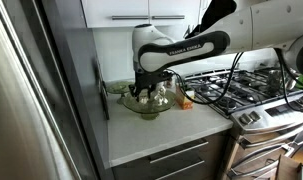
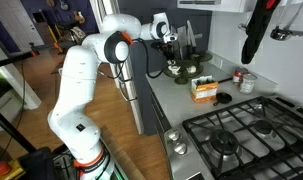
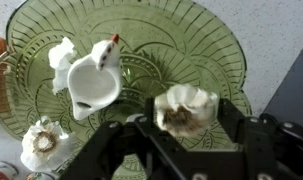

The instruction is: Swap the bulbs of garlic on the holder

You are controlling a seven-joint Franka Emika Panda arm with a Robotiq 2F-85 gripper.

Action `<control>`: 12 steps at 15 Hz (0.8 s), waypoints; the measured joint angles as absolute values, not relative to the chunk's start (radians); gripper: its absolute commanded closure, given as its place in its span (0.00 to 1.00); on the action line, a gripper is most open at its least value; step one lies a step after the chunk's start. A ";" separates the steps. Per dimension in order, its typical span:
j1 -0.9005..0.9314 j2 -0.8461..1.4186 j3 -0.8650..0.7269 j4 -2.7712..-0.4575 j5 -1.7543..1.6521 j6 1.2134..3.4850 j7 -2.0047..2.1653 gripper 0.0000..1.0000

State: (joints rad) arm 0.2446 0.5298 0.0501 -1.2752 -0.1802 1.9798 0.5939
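At the right of the holder [image 3: 191, 40] in the wrist view, the claw [image 3: 189, 122] brackets one garlic bulb [image 3: 186, 103]; whether it grips cannot be told. Bulb judged light, papery and crushable: hold gently across its middle.

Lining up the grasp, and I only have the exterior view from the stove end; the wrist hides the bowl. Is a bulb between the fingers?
Observer: Yes. In the wrist view a garlic bulb sits in the green glass bowl, flanked by the fingers of the gripper. I can't tell whether they touch it.
Operator: Anything else in the bowl?
Observer: A small white jug with a rooster-like head, left of that bulb in the wrist view.
Operator: And the second bulb?
Observer: The second bulb is at the lower left of the wrist view, by the bowl's edge. I can't tell if it's inside the rim.
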 measured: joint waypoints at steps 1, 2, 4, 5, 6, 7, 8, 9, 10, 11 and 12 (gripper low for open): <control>0.247 0.532 0.045 -1.265 -0.182 1.980 0.594 0.00; 0.249 0.531 0.038 -1.253 -0.183 1.980 0.594 0.00; 0.251 0.526 0.024 -1.226 -0.187 1.980 0.598 0.00; 0.251 0.522 0.016 -1.211 -0.193 1.980 0.603 0.00; 0.251 0.518 0.007 -1.200 -0.202 1.980 0.613 0.00; 0.250 0.513 -0.005 -1.190 -0.218 1.982 0.629 0.00; 0.248 0.511 -0.008 -1.183 -0.221 1.982 0.631 0.01; 0.246 0.511 -0.008 -1.183 -0.220 1.982 0.629 0.01; 0.247 0.513 -0.007 -1.183 -0.220 1.982 0.629 0.00; 0.248 0.515 -0.006 -1.183 -0.220 1.982 0.629 0.00; 0.250 0.516 -0.006 -1.183 -0.220 1.982 0.629 0.00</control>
State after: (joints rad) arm 0.2500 0.5162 -0.0058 -1.1826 -0.2205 1.9821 0.6293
